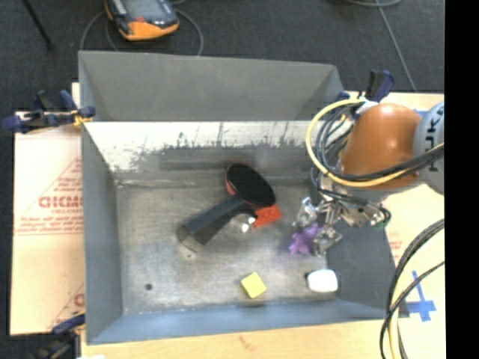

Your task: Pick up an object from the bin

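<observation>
Looking first at a small purple jagged piece [302, 242], lying on the floor of the grey bin [99, 238] in its right part, close to the right wall. Finding the gripper [320, 226] hanging just above and to the right of it, perhaps touching; not managing to tell which, nor whether spread or closed. Noting the orange wrist cover [378, 142] and looped cables behind. Moving outward: passing a white lump [322, 280] near the front right corner, a yellow block [254, 285] by the front wall, then a black paddle [241, 191] with a dark grey handle lying mid-floor, a small red-orange piece [267, 216] touching it.
</observation>
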### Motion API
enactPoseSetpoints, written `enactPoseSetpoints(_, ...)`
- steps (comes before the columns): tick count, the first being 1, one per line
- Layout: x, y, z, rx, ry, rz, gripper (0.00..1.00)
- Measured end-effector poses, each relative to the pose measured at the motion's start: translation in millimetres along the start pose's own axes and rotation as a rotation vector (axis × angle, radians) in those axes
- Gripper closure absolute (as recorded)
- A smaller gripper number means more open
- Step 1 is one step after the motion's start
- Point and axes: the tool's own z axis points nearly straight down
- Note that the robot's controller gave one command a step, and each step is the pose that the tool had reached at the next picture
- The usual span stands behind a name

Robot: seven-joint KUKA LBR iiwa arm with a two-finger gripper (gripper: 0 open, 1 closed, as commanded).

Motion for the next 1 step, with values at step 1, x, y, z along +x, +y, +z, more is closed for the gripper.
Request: enactPoseSetpoints(1, 0.0, 0.0, -18.1, 0.0, 0.0, 0.001, 1.0)
